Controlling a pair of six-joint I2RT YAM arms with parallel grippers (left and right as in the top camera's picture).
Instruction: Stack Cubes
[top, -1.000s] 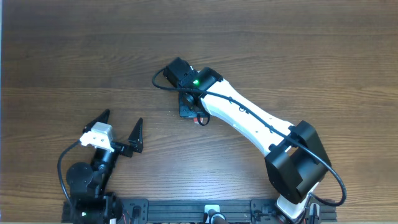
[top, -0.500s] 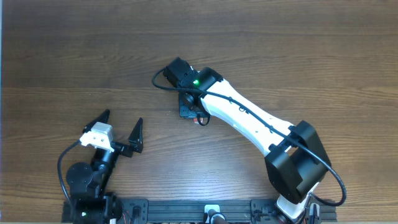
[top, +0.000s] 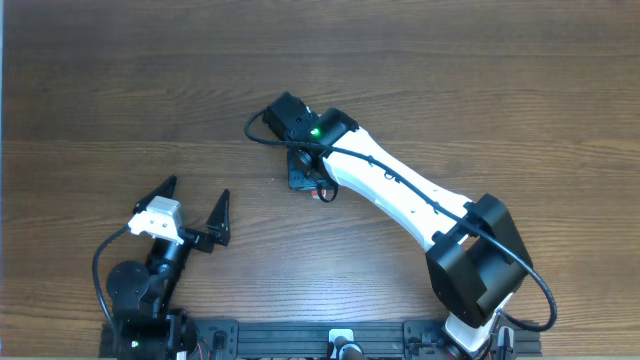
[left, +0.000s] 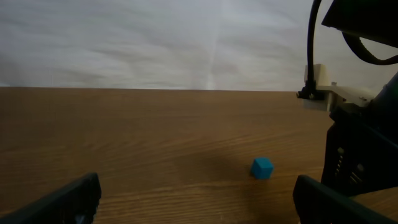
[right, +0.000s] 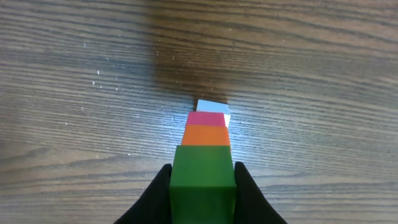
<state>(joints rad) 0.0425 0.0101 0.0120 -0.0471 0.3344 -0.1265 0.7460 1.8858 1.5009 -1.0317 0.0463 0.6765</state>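
Note:
My right gripper (right: 202, 167) is shut on a green cube (right: 203, 190), one finger on each side. That cube is the top of a stack, with an orange cube (right: 206, 135), a pink cube (right: 208, 118) and a pale cube (right: 212, 106) beneath it. From above, the right gripper (top: 308, 178) hangs over the table's middle and hides the stack. A small blue cube (left: 262, 168) sits alone on the wood beside the right arm (left: 364, 155). My left gripper (top: 198, 190) stands open near the front left, with nothing between its fingers (left: 62, 202).
The brown wooden table (top: 480, 90) is bare around the stack. A pale wall (left: 155, 43) rises behind the far edge. The right arm's white link (top: 395, 195) slants across the centre right.

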